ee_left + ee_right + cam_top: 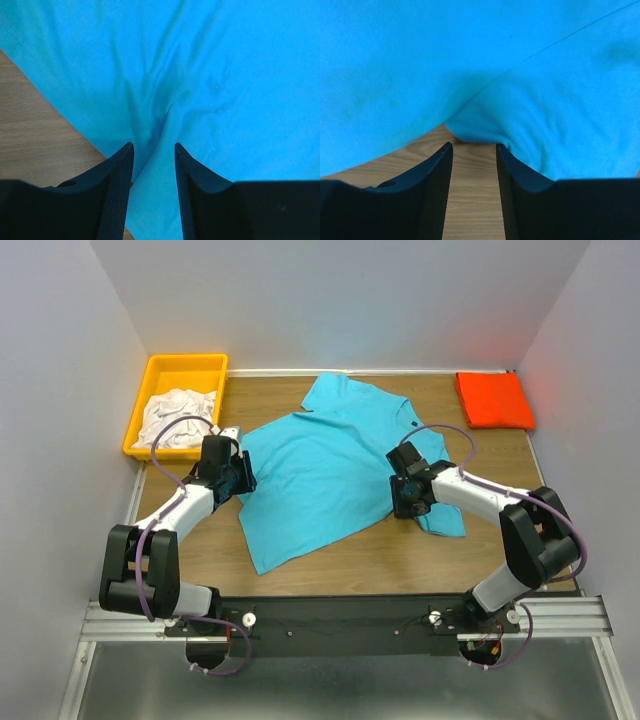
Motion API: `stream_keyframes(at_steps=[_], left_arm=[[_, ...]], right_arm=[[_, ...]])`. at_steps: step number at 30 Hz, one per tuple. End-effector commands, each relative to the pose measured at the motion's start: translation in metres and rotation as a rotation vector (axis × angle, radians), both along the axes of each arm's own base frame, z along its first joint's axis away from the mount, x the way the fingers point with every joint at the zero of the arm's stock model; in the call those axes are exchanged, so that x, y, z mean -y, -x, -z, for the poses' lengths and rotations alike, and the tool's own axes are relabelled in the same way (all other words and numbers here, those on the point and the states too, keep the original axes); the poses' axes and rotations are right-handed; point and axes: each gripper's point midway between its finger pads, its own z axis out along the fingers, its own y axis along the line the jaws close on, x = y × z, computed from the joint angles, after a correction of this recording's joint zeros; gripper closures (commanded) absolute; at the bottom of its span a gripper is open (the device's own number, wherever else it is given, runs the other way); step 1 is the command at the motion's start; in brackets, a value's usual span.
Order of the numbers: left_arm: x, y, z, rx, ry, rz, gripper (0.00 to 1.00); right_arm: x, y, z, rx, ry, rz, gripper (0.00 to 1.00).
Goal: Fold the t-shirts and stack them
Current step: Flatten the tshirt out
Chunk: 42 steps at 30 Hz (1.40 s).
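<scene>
Step in hand: first fold of turquoise shirt [330, 465] — lies spread on worktop [350, 565]. Left claw [153, 145] at its left edge, jaws apart, cloth puckered in gap. Right claw [474, 145] at its near edge, jaws apart, bare wood between. Orange shirt [494, 400] folded, far right of it; white shirts [178, 415] in bin [185, 365], far left. Next, likely — clamp both edges, lift evenly, fold across.

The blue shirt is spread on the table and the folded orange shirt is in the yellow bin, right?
No. The folded orange shirt lies on the table, far right corner, not in the yellow bin; that holds white cloth. The top external view shows it. The blue shirt part's right.
</scene>
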Motion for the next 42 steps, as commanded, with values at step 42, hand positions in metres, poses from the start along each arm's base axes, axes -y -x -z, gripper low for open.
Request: stream_keyframes(at_steps=[42], left_arm=[[-0.026,-0.03,0.027,-0.123,-0.169,-0.061,0.63]], right_arm=[[-0.064,0.058,-0.006,-0.335,-0.342,-0.242,0.82]])
